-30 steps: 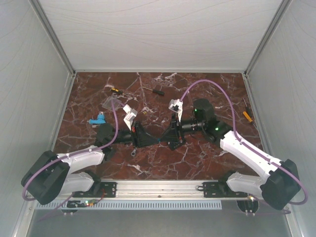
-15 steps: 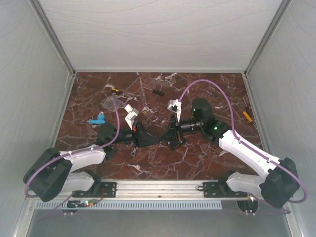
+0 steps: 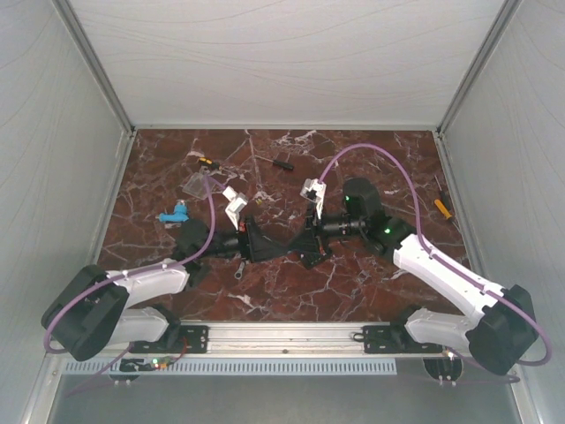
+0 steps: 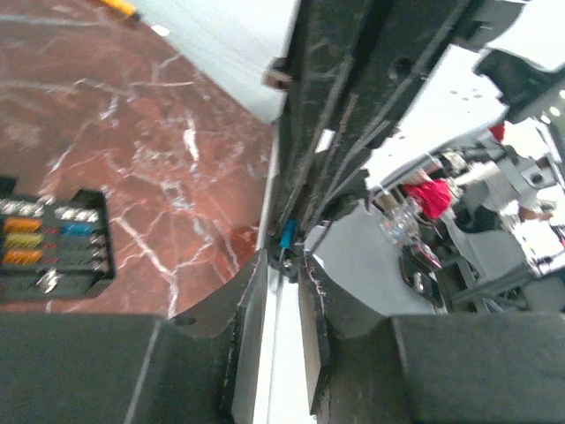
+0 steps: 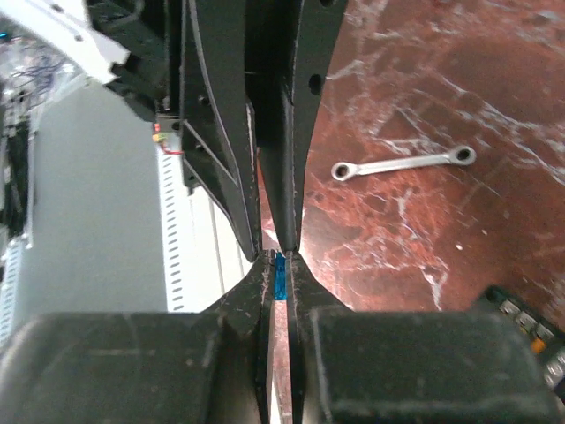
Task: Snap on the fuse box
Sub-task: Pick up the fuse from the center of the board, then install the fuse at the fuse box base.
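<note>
The fuse box point(image 4: 53, 243) is a small black box with rows of orange, yellow and blue fuses; it lies on the marble at the left of the left wrist view. One corner of the fuse box point(image 5: 530, 331) shows at the bottom right of the right wrist view. The two grippers meet tip to tip above the table's middle. My right gripper point(image 5: 279, 261) point(image 3: 293, 250) is shut on a small blue fuse point(image 5: 281, 276). My left gripper point(image 4: 284, 261) point(image 3: 279, 250) stands slightly open, a narrow gap between its jaws, with the blue fuse point(image 4: 287, 234) just beyond its tips.
A silver wrench point(image 5: 402, 164) point(image 3: 240, 272) lies on the marble near the arms. A clear plastic cover point(image 3: 199, 184) and a blue part point(image 3: 174, 215) sit at the left. Screwdrivers lie at the back point(image 3: 282, 163) and at the right edge point(image 3: 441, 208).
The right jaws have closed onto the blue fuse and the left jaws have opened a little off it. Both arms have stayed nearly in place, tips together.
</note>
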{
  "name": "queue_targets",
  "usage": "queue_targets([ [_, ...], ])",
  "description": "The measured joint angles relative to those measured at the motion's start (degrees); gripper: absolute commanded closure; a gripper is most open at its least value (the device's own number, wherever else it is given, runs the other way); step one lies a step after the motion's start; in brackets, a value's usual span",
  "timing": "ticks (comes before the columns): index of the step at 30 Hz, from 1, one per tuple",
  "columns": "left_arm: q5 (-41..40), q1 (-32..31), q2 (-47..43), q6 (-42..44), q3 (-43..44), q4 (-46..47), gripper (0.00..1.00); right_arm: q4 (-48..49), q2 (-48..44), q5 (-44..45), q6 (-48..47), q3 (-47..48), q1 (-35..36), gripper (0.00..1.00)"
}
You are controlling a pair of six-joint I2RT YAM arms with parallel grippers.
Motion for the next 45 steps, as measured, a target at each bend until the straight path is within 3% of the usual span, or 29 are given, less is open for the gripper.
queue_targets([
  [9, -13.86, -0.31, 1.97, 0.48, 3.85, -21.92, 0.65, -9.35, -1.75, 21.70, -0.61, -0.04, 0.24, 1.00],
  [14, -21.92, -3.54, 6.93, 0.35, 8.57, -33.44, 0.59, -12.52, -1.55, 34.21, -0.24, -0.04, 1.25, 1.00],
  [20, -29.38, -6.88, 13.64, -0.42, 14.23, -41.09, 0.56, -13.70, -0.37, 43.87, 0.61, -0.22, 2.56, 1.00],
  [33, -38.23, -7.67, 25.49, 0.94, 23.04, -47.47, 0.53, -13.70, 2.43, 48.37, 0.85, -0.55, 2.60, 1.00],
  [45, -39.82, -8.20, 27.69, 2.49, 25.49, -49.90, 0.72, -13.35, 3.78, 47.34, 0.74, -0.55, 2.60, 1.00],
])
